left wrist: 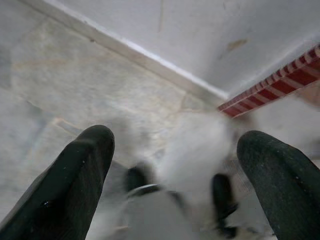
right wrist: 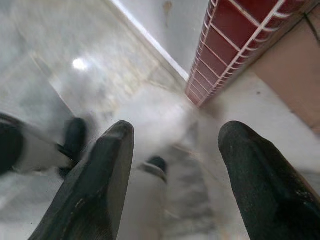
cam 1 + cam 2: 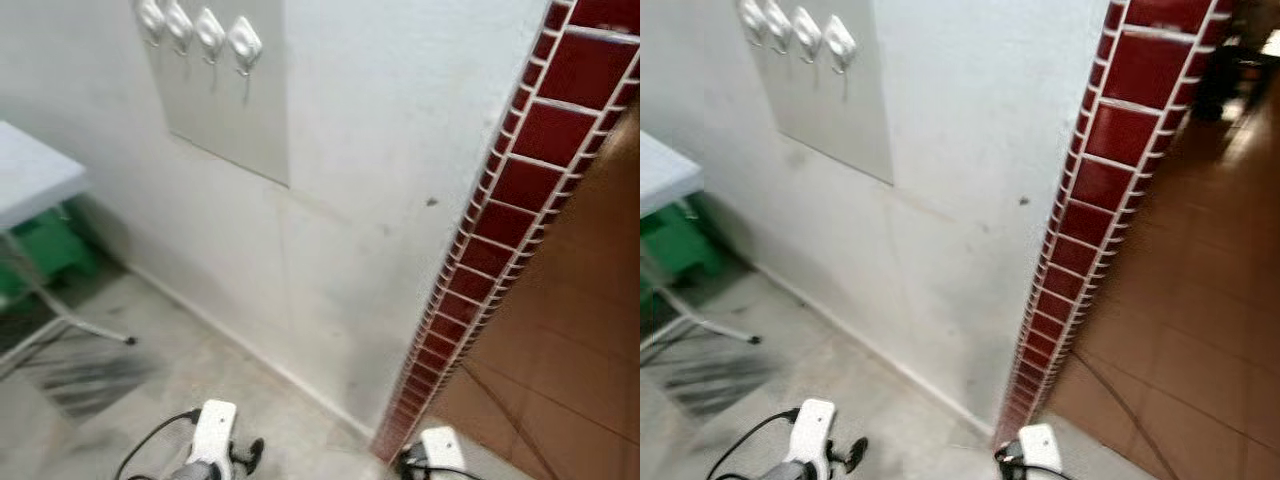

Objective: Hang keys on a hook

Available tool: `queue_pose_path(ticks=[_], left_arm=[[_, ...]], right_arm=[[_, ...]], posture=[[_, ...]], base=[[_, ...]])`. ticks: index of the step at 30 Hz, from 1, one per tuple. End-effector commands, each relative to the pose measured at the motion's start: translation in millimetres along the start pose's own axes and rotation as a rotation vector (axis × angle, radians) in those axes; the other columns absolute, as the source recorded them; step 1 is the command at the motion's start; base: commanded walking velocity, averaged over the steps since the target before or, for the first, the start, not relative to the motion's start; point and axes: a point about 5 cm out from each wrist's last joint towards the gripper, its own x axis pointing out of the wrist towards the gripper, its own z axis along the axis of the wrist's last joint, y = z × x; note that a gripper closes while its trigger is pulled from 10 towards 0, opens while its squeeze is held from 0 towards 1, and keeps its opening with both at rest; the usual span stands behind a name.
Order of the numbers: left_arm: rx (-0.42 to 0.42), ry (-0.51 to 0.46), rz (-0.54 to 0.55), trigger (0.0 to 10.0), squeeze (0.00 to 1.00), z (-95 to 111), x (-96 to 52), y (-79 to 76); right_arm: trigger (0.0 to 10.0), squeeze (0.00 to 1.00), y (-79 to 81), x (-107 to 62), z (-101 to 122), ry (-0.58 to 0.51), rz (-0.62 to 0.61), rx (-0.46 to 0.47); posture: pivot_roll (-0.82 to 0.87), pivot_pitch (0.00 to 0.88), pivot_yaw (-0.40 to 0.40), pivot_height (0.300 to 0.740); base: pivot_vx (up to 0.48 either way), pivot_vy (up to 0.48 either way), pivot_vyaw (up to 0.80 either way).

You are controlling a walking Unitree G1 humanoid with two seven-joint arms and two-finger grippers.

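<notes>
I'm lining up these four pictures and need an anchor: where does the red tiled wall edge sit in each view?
Left eye view: red tiled edge runs diagonally from top right down to the floor, right of the white wall.
Right eye view: same edge, slightly nearer centre.
Left wrist view: a red strip beyond the left gripper.
Right wrist view: red tiles above the right gripper.
Shared landmark: the white baseboard meeting the tiles.

No lettering, label, brand mark, number or sign is showing legibly anywhere. The pale wall panel (image 3: 235, 110) at about 11 o'clock in the head views, carrying a row of white hooks (image 3: 245, 42), is showing a plain face. The white wall (image 3: 380, 150) and the red tile edging (image 3: 520, 190) at 3 o'clock are likewise bearing nothing readable.
</notes>
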Motion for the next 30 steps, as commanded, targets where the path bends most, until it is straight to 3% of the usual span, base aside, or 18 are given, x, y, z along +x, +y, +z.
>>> queue_pose_path(ticks=[1, 30], left_arm=[[0.008, 0.019, 0.031, 10.0, 0.0, -4.0, -3.7, 10.5], [-0.012, 0.011, 0.04, 10.0, 0.0, -0.3, -2.6, 12.0]], right_arm=[[10.0, 0.0, 4.3, 3.5, 8.8, -0.023, 0.006, -0.001], [10.0, 0.0, 6.8, 5.5, 14.0, -0.035, 0.011, 0.006]], posture=[[0.0, 0.0, -0.042, 0.74], [0.0, 0.0, -0.039, 0.74]], base=[[0.0, 0.0, 0.8], [0.0, 0.0, 0.8]])
